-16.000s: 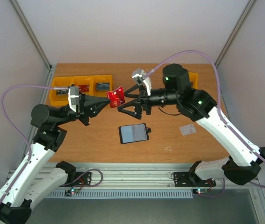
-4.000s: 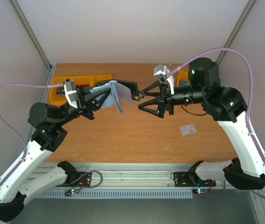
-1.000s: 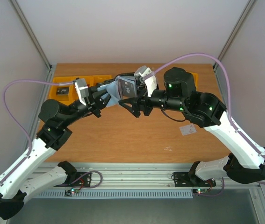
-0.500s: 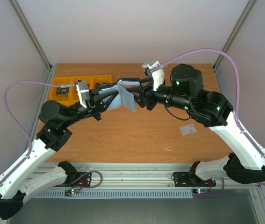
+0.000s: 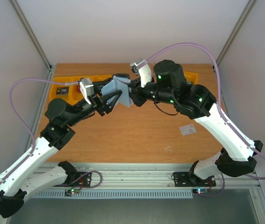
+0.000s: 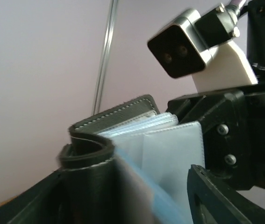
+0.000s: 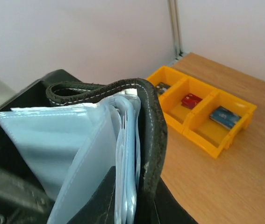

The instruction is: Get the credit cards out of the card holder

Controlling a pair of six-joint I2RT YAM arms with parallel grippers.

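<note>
Task judged part done: a whitish card (image 5: 187, 129) lies on the table (image 5: 137, 140), while the holder (image 5: 119, 87) hangs open in mid-air, pinched by right gripper (image 5: 131, 95); red card unseen, remaining contents indeterminable.

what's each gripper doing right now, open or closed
Left gripper: opening, letting go of the card holder in the air.
Right gripper: looks closed on the same card holder, from the other side.

The card holder (image 7: 152, 126) is black with pale stitching and light-blue translucent sleeves, the bins (image 7: 193, 135) bright yellow, the counter (image 5: 137, 135) orange-brown wood grain, the cables (image 5: 183, 44) lilac.
</note>
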